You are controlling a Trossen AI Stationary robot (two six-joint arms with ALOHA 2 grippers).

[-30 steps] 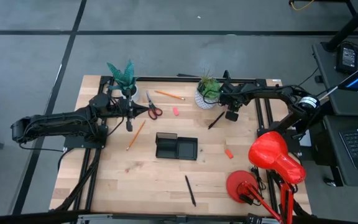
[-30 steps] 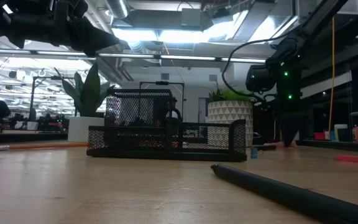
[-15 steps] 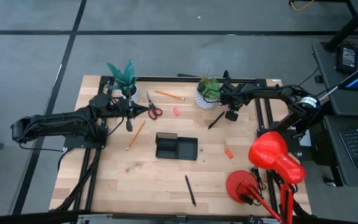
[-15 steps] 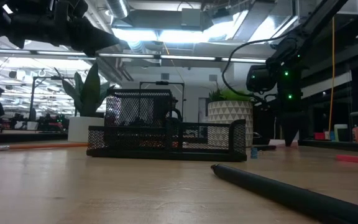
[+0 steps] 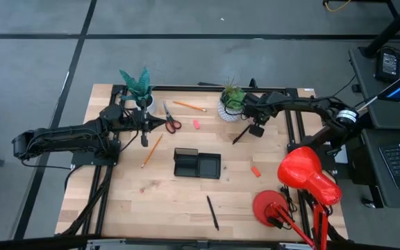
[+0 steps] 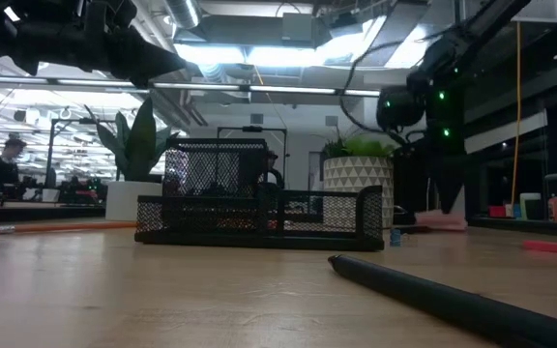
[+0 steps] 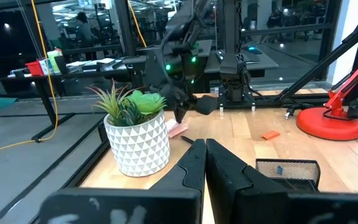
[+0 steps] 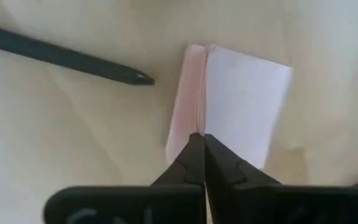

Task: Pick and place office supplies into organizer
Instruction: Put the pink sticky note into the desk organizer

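Pinching the pink sticky-note block [image 8: 229,102] is the step in hand: the right end effector [image 8: 199,142] is seen with its fingers closed together at the block's near edge, and whether any sheets are actually caught between them cannot be told. In the high view this end effector [image 5: 250,125] sits at about 2 o'clock from the organizer [image 5: 197,164], just beside the white plant pot [image 5: 229,110], with a dark pen [image 8: 67,59] lying near the block.

For the step to go well, the lift would best be begun slowly and straight up, so that a thin grip on a few sheets is revealed before the block is carried; if only the top leaves rise, a fresh, deeper grasp across the whole stack would be advised. The pot should be cleared on the way toward the organizer at the middle of the worktop [image 5: 151,201].

The left end effector [image 5: 144,132], fingers closed on nothing, waits at about 10 o'clock from the organizer.
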